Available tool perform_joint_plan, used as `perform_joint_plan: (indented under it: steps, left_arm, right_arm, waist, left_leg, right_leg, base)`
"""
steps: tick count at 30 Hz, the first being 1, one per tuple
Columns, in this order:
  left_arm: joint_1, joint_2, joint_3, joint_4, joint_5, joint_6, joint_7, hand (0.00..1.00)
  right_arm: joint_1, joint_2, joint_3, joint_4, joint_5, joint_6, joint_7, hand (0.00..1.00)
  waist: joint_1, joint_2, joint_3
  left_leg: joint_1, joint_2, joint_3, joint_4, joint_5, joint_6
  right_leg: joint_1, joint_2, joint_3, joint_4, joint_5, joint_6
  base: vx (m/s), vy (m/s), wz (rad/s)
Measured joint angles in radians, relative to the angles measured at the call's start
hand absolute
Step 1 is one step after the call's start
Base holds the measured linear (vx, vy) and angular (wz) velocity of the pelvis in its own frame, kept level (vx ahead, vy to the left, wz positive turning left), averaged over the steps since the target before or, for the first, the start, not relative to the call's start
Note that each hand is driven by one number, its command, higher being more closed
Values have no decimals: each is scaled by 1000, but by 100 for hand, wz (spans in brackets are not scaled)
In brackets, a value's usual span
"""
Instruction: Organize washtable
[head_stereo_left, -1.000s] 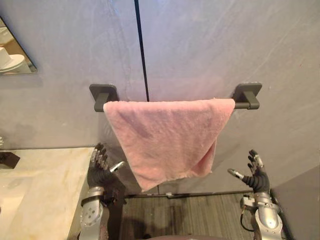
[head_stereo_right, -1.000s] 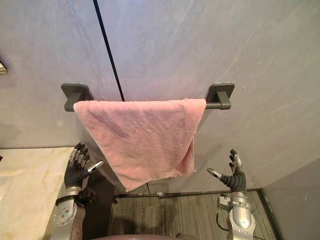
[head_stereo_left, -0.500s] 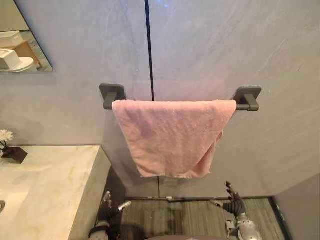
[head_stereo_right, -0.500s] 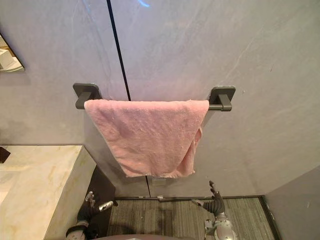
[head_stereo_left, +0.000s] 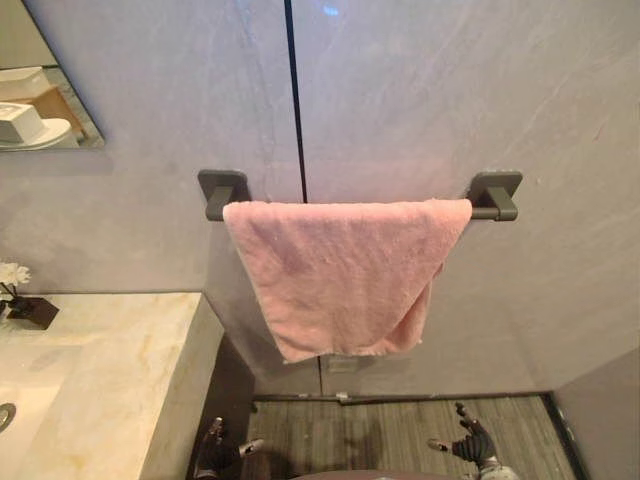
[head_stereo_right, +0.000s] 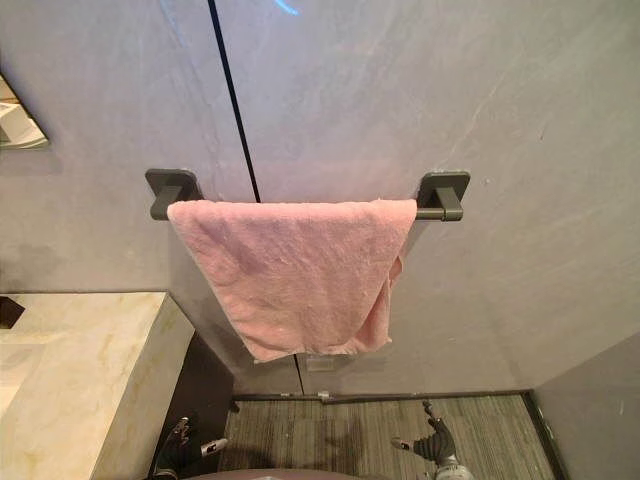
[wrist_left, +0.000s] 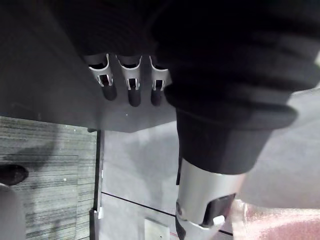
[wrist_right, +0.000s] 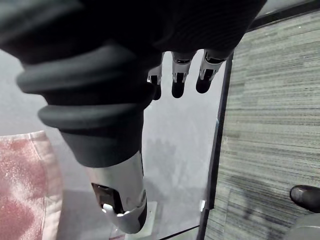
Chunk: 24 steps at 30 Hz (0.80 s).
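Note:
A pink towel (head_stereo_left: 340, 270) hangs folded over a dark towel bar (head_stereo_left: 492, 205) on the grey wall, its lower edge nearly level, with its lowest corner at the left. My left hand (head_stereo_left: 216, 448) is low by the floor beside the washtable's end, fingers (wrist_left: 131, 85) straight and empty. My right hand (head_stereo_left: 468, 444) is just as low under the bar's right end, fingers (wrist_right: 180, 75) spread, nothing in it. Both hands are well below the towel and apart from it. A pink towel edge (wrist_right: 25, 190) shows past the right thumb.
The marble washtable (head_stereo_left: 110, 370) fills the lower left, with a sink basin (head_stereo_left: 8, 400) at its left edge and a small white flower in a dark pot (head_stereo_left: 24, 305) at the back. A mirror (head_stereo_left: 40, 90) hangs upper left. Striped grey floor (head_stereo_left: 370, 430) lies below the towel.
Both hands have dropped from beside the towel's lower edge down to near the floor. The camera has shifted, bringing more of the washtable and mirror into view. The towel stays on the bar.

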Motion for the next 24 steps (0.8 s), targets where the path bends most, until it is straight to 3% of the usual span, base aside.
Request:
perform_joint_plan:
  steps: [3, 5, 6, 8, 9, 10, 12, 14, 15, 16, 18, 19, 20, 22, 24]
  left_arm:
    - [-53, 12, 0, -43, -3, -1, 18, 0]
    - [-67, 15, -9, -90, -5, -2, 28, 0]
    - [-67, 16, -12, -100, -5, -3, 31, 0]
    - [-64, 18, -11, -135, -18, -10, 34, 0]
    - [-65, 18, -10, -135, -23, -10, 35, 0]
    - [-66, 12, -11, -136, -24, -9, 35, 0]
    - [-60, -10, -12, -138, -26, -9, 37, 0]
    - [-36, -56, -27, -177, -31, -11, 40, 0]
    - [-33, -71, -45, -182, -37, -14, 39, 0]
    - [-32, -75, -57, -195, -40, -14, 40, 0]
    - [-25, -63, -63, -197, -42, -12, 44, 0]
    - [-20, -48, -78, -204, -42, -12, 45, 0]
    - [-16, -41, -82, -212, -42, -13, 44, 0]
    - [-15, -36, -81, -213, -42, -12, 42, 0]
    - [-16, -33, -76, -205, -42, -13, 40, 0]
  right_arm:
    - [-32, 6, 32, -39, 0, 1, -5, 0]
    - [-17, 8, 49, -59, 3, 1, -16, 0]
    - [-6, 9, 53, -65, 4, 1, -17, 0]
    - [31, 15, 66, -92, 14, -1, -17, 0]
    - [31, 15, 69, -92, 21, -1, -17, 0]
    - [26, 13, 70, -91, 27, 0, -18, 0]
    - [7, 3, 70, -87, 33, 4, -22, 0]
    - [-9, -13, 71, -88, 40, 2, -31, 0]
    - [-17, -26, 70, -87, 49, 0, -38, 0]
    - [-16, -34, 67, -85, 57, 1, -43, 0]
    - [-13, -27, 59, -84, 63, 1, -51, 0]
    - [-3, -28, 54, -84, 65, 1, -59, 0]
    - [-3, -29, 53, -84, 69, 1, -60, 0]
    - [5, -33, 50, -66, 72, 0, -60, 0]
    - [1, -35, 48, -33, 74, 0, -57, 0]
  waist:
    - [24, -2, 36]
    - [22, 3, 43]
    - [24, -2, 39]
    - [32, -34, 19]
    - [36, -41, 18]
    - [52, -59, 16]
    - [77, -42, 29]
    - [81, -7, 31]
    - [74, 23, 46]
    - [62, 32, 61]
    - [49, 13, 75]
    - [50, -3, 76]
    - [49, -10, 78]
    - [41, -13, 69]
    - [24, -4, 62]
  left_leg:
    - [-149, 43, 7, 165, -61, 5]
    - [-209, 60, -36, 212, -59, 2]
    - [-220, 59, -49, 222, -58, 0]
    - [-296, 49, -105, 282, -42, -22]
    - [-318, 45, -109, 297, -36, -25]
    - [-357, 43, -110, 325, -23, -39]
    - [-379, 53, -130, 291, 38, -61]
    - [-398, 84, -143, 210, 126, -82]
    - [-402, 112, -148, 152, 201, -85]
    - [-379, 139, -61, 91, 227, -51]
    - [-378, 163, 53, 249, 164, -38]
    - [-370, 162, 64, 371, 82, -32]
    - [-368, 162, 62, 433, 40, -22]
    - [-312, 186, 64, 573, -69, -22]
    - [-236, 218, 73, 575, -109, -17]
  right_leg:
    - [-99, 25, 31, 76, -5, 6]
    - [-172, 18, 58, 358, -109, 31]
    - [-170, 10, 66, 406, -128, 43]
    - [-128, -24, 146, 535, -186, 92]
    - [-111, -35, 163, 534, -195, 100]
    - [-62, -34, 199, 465, -245, 104]
    - [-24, -25, 160, 362, -310, 53]
    - [-12, 18, 91, 286, -344, -4]
    - [-16, 52, 45, 287, -334, -33]
    - [-21, 68, -26, 291, -317, -67]
    - [-1, 54, -106, 297, -310, -95]
    - [0, 38, -136, 298, -305, -103]
    - [-2, 30, -149, 298, -301, -108]
    - [-14, 9, -210, 280, -271, -110]
    - [-12, 6, -249, 254, -244, -103]
  base:
    - [-158, -24, -18]
    - [-72, -31, 37]
    - [-30, -81, 73]
    - [-42, -233, 73]
    - [-114, -337, 60]
    - [-156, -246, 41]
    - [-301, -311, 50]
    - [-365, -311, 75]
    - [-391, -240, 119]
    - [-393, -214, 127]
    - [-327, -184, 115]
    - [-326, -169, 94]
    - [-265, -88, 67]
    - [-259, -16, 75]
    - [-160, 63, 85]
